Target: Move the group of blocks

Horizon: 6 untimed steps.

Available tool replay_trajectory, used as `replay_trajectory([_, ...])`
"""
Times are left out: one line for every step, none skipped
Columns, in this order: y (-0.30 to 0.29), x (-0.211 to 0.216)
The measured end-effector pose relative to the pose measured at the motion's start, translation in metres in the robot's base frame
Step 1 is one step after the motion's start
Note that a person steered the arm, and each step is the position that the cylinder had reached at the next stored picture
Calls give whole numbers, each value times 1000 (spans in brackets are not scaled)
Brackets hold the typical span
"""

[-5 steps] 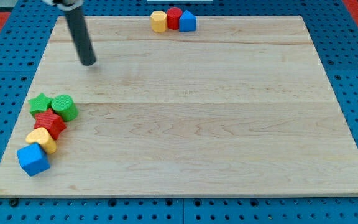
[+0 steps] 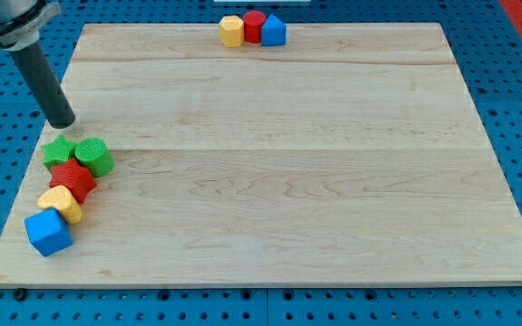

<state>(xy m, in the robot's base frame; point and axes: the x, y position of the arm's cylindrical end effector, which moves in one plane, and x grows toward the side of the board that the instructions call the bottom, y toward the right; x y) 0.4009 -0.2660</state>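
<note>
Tip (image 2: pixel 62 123) just above green star (image 2: pixel 58 150), near board's (image 2: pixel 270 163) left edge; no pincer. Below: green cylinder (image 2: pixel 92 156), red star (image 2: pixel 72 180), yellow block (image 2: pixel 60 205), blue cube (image 2: pixel 47 232), clustered. Rod leaning up-left.

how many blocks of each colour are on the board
green: 2, a star and a cylinder
red: 2, a star and a cylinder
yellow: 2
blue: 2
total: 8

Pale wooden board (image 2: pixel 270 181) on blue pegboard (image 2: pixel 515 100).
</note>
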Motion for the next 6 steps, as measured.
replay_trajectory([-9,21])
replay_trajectory([-11,44])
replay_trajectory([-10,52])
replay_trajectory([23,52])
replay_trajectory([40,52])
replay_trajectory([19,55])
